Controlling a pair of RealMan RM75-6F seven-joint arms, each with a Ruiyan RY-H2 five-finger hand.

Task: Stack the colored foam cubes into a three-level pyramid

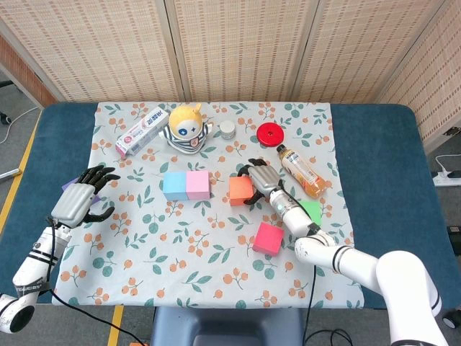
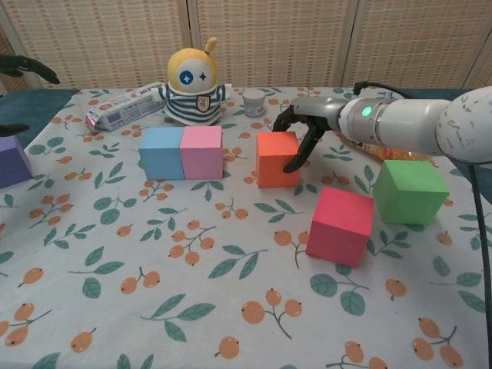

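On the floral cloth [image 1: 180, 238] a blue cube [image 1: 174, 185] and a pink cube [image 1: 197, 184] sit side by side, touching. An orange cube [image 1: 239, 191] rests a little to their right. My right hand [image 1: 263, 182] grips its right end, fingers curled over the far edge and thumb against the near face [image 2: 307, 134]. A red cube [image 1: 268, 238] lies nearer the front, and a green cube [image 2: 410, 191] is partly hidden under my right forearm. By the cloth's left edge a purple cube [image 2: 11, 161] sits beside my left hand [image 1: 79, 198], whose fingers are spread and hold nothing.
Along the back stand a toothpaste box [image 1: 142, 130], a yellow doll [image 1: 187, 126], a small jar [image 1: 227, 130] and a red lid [image 1: 271, 133]. A drink bottle [image 1: 301, 171] lies just right of my right hand. Blue table [image 1: 389, 158] borders the cloth.
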